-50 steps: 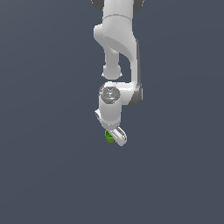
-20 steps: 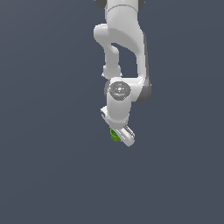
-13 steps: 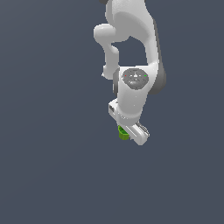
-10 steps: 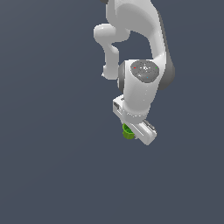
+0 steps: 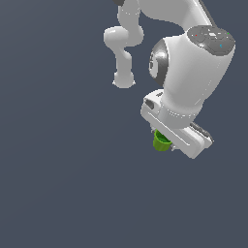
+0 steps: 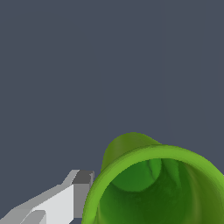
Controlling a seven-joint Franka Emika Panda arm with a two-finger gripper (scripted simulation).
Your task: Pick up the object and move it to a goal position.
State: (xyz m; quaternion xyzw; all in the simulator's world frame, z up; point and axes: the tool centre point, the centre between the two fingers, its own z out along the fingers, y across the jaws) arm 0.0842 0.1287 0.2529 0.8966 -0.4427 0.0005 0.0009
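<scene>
The object, a small bright green cup (image 5: 160, 143), hangs just under the white hand of my gripper (image 5: 163, 140) in the exterior view, held off the grey ground. The hand's body hides part of the cup and both fingers there. In the wrist view the cup (image 6: 153, 188) fills the near corner, its hollow inside facing the camera. One white finger with a dark pad (image 6: 78, 192) sits right against the outside of its rim. The other finger is out of view. The gripper is shut on the cup.
The arm's white links (image 5: 193, 63) fill the upper part of the exterior view's right. Everything around the cup is plain dark grey ground (image 5: 63, 184); no other object or marker shows in either view.
The arm has swung toward the exterior view's right and closer to the camera, looming much larger. The green cup has travelled with the hand, staying under it.
</scene>
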